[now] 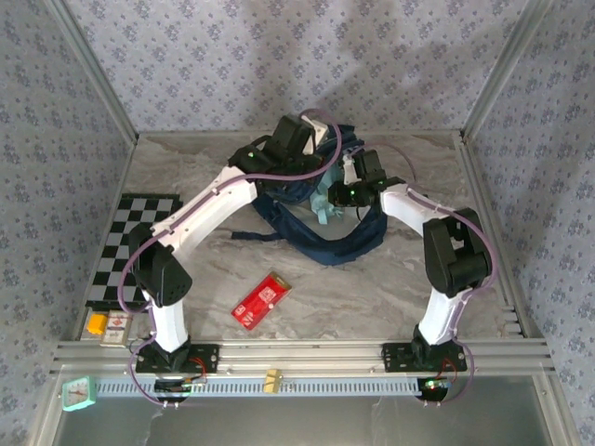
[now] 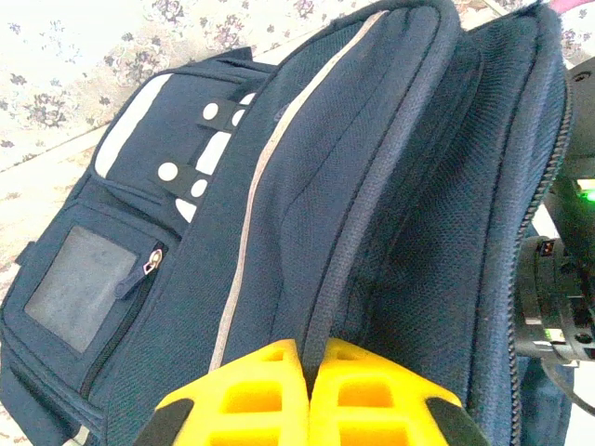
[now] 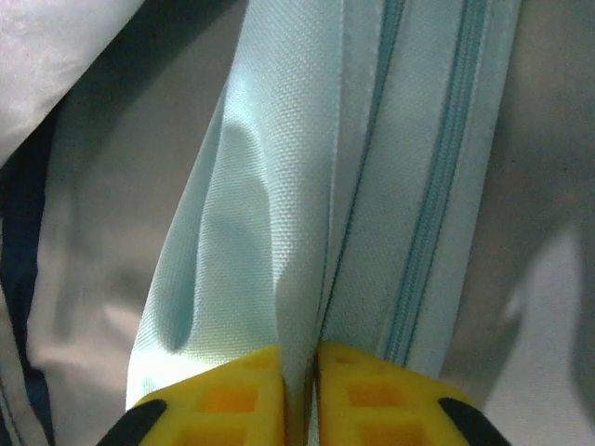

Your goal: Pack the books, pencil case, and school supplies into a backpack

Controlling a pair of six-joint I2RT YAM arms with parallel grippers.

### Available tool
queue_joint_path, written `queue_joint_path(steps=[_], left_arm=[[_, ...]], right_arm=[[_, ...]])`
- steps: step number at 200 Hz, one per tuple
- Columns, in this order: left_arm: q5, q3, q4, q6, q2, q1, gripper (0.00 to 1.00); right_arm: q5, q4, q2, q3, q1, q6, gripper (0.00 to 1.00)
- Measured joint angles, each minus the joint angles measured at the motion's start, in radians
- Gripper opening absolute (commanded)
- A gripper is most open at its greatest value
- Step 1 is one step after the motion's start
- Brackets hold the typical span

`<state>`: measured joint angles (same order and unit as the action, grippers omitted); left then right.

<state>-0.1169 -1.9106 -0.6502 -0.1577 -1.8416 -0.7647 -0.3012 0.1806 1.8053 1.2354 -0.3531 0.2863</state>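
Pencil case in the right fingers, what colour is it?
A pale teal-green fabric pouch with matching zipper; clearest in the right wrist view.

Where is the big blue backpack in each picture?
Top view: the backpack sits mid-table between the two arms.
Left wrist view: the backpack covers most of the picture, its rim pinched by the yellow left hand.
Right wrist view: the backpack is just a dark blue sliver at the left edge.
Shared landmark: the teal pencil case, on the backpack in the top view, long and central from the right wrist.
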Motion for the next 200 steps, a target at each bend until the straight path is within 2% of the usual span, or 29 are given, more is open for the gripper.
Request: queue_joint_path(steps=[11, 29, 72, 97, 113, 136, 152, 174, 200], left_arm=[[0.005, -0.005, -0.006, -0.006, 0.0, 0.005, 0.0], [0.019, -0.007, -0.006, -0.013, 0.0, 0.013, 0.0], [0.039, -0.002, -0.003, -0.023, 0.0, 0.019, 0.0], [0.071, 0.053, 0.027, -0.041, 0.0, 0.019, 0.02], [0.112, 0.1, 0.045, -0.066, 0.0, 0.018, 0.12], [0.207, 0.15, 0.075, -0.113, -0.001, 0.019, 0.43], [0.274, 0.202, 0.116, -0.161, 0.004, 0.019, 0.57], [0.336, 0.359, 0.204, -0.238, 0.074, 0.033, 0.66], [0.361, 0.548, 0.269, -0.362, 0.224, 0.128, 0.67]], right_arm=[[0.018, -0.028, -0.01, -0.011, -0.006, 0.001, 0.5], [0.054, -0.062, -0.07, -0.076, -0.02, -0.005, 0.57], [0.122, -0.037, -0.286, -0.215, -0.034, 0.023, 0.56], [0.146, -0.012, -0.463, -0.332, -0.021, 0.073, 0.54], [0.172, 0.052, -0.57, -0.358, -0.008, 0.112, 0.54], [0.19, 0.108, -0.718, -0.362, 0.013, 0.153, 0.56], [0.194, 0.142, -0.801, -0.362, 0.013, 0.18, 0.59], [0.187, 0.193, -0.844, -0.362, 0.011, 0.217, 0.61], [0.179, 0.225, -0.822, -0.372, -0.026, 0.287, 0.61]])
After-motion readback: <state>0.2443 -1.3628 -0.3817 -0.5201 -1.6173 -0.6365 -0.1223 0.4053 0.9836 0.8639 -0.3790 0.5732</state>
